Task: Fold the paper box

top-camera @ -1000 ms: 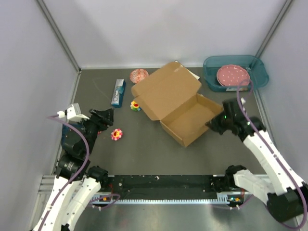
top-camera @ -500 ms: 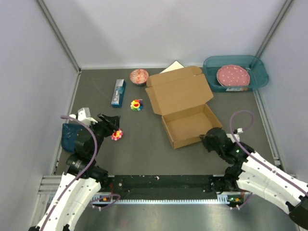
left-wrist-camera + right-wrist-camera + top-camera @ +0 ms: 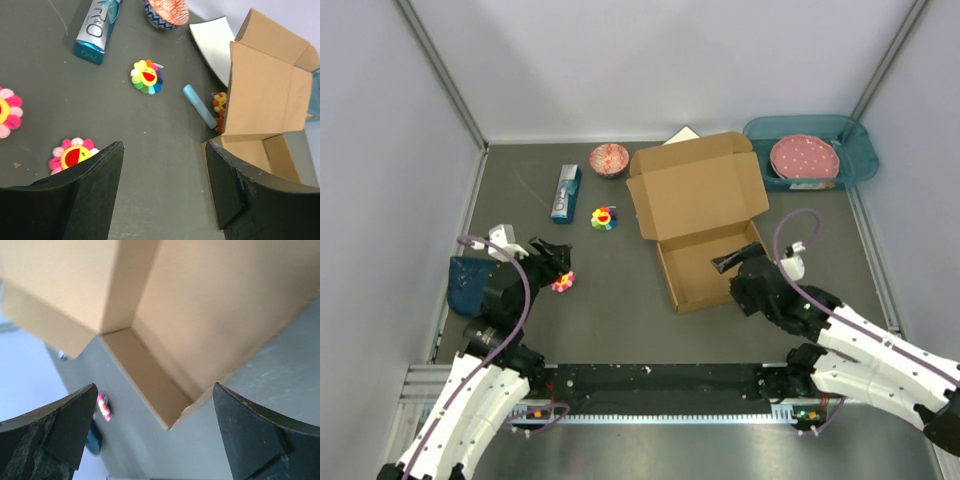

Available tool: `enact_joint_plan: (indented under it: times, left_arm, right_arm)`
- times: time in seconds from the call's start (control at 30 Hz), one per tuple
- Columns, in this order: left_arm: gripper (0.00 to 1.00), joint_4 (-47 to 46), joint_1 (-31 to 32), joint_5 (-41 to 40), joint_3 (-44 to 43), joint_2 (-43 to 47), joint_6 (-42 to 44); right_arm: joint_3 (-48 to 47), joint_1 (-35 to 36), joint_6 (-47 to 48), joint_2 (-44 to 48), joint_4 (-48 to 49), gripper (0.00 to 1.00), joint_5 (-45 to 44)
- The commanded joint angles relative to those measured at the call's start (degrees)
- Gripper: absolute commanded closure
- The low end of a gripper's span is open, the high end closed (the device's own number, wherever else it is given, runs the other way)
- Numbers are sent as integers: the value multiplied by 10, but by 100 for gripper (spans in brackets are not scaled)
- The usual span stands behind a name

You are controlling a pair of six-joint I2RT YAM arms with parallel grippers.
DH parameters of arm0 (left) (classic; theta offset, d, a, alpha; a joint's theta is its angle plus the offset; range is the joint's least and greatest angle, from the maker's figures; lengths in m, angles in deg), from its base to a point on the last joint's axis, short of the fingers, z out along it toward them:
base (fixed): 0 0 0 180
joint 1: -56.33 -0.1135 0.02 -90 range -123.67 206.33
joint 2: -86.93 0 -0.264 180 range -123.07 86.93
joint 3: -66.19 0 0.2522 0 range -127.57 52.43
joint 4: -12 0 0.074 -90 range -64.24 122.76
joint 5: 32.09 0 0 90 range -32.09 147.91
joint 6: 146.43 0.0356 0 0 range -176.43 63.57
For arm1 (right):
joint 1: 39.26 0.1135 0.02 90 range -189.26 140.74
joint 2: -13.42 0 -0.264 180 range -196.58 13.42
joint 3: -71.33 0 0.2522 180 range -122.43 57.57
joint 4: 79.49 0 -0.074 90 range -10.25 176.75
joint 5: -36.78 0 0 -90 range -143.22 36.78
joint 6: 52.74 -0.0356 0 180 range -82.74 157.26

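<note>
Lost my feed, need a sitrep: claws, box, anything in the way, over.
Left claw open, empty. Right claw open at the paper box, not gripping. Tray formed, lid open. Blue pen lies beside the lid.

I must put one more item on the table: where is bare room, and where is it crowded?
Bare: the near-middle patch between the pink flower and the paper box; also the far-left corner, left of the toothpaste tube. Crowded: among the tube, the bowl, the rainbow flower and the box lid.
</note>
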Motion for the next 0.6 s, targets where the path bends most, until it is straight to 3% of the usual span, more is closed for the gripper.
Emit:
enact_joint_plan:
  times: [0.0,0.2,0.4,0.57]
  left_arm:
    - [27,27,-2,-31,-16,-28,30]
    - [25,57,-2,-60,-8,-95,17]
    - [27,48,-6,-62,-17,-251,-38]
    - [30,-16,-10,-34,-34,-343,-76]
  right_arm:
    - [-102,6,220,2,-46,1,54]
    - [-161,6,440,0,-49,1,207]
    - [-168,6,518,44,-24,3,241]
    - [-155,6,540,59,24,7,281]
